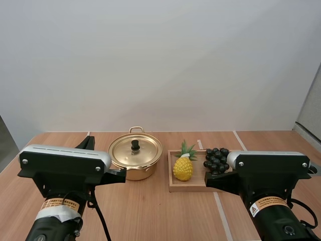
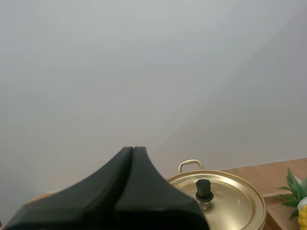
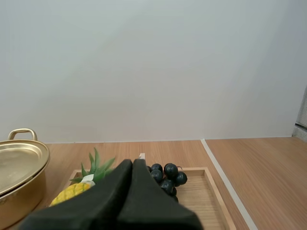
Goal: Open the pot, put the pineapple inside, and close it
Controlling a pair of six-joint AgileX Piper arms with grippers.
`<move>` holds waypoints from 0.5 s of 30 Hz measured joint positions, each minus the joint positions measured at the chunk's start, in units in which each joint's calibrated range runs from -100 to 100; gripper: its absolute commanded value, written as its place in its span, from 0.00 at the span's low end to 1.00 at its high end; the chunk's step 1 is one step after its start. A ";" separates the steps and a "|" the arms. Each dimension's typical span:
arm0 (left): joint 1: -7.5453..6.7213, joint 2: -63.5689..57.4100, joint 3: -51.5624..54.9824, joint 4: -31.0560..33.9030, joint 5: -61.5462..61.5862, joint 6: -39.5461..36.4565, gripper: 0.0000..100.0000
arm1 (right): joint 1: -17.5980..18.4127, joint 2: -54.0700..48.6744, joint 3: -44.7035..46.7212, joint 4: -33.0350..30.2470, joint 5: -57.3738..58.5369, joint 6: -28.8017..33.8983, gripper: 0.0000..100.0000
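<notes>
A gold pot stands mid-table with its lid on, a black knob at the lid's centre. To its right a yellow pineapple with green leaves lies in a wooden tray. My left gripper is shut, its fingers one dark wedge short of the pot. My right gripper is shut too, held before the tray, with the pineapple just beyond it.
A bunch of dark grapes shares the tray beside the pineapple; the grapes lie right past my right fingertips. Pale tape lines cross the wooden table. Both arm bodies sit low at the near edge.
</notes>
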 measured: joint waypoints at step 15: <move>0.00 0.00 0.00 -0.11 -0.75 -9.13 0.00 | 0.00 0.00 0.00 0.83 0.72 0.00 1.00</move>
